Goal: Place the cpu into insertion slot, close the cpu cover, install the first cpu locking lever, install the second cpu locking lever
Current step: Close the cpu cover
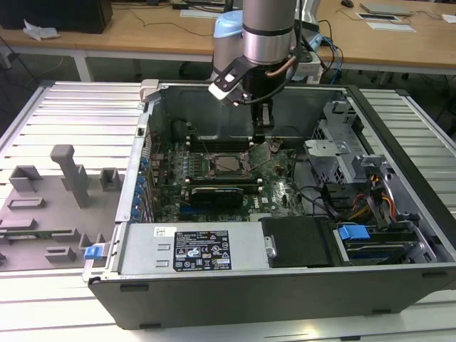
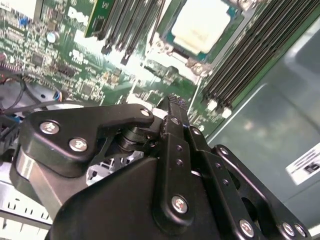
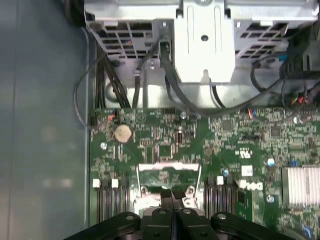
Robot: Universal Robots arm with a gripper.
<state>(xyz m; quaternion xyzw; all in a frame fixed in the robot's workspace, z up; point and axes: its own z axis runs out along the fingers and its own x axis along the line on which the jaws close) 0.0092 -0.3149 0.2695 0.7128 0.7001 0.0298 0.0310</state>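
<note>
Placement of the cpu (image 1: 229, 164) looks done: its silvery-beige top lies flat inside the insertion slot (image 1: 211, 165), on the motherboard (image 1: 281, 191) toward the far side of the open computer case (image 1: 249, 303). The second wrist view shows it squared up within the slot's shiny rim, which is how it has to sit before anything can fold over it. The gripper (image 1: 261, 130) hangs just to the exterior view's right of the slot, low over the board, its jaws closed on each other with nothing between them; I judge that a closed tip suits pushing rather than grasping. In the first wrist view the tip points at a silver frame with a square window, likely the cpu cover (image 3: 167, 168). Green board shows through that window, so the cover seems swung open away from the slot and not yet folded down. Whether the tip touches it I cannot tell, and the locking levers are too unclear to place.
</note>
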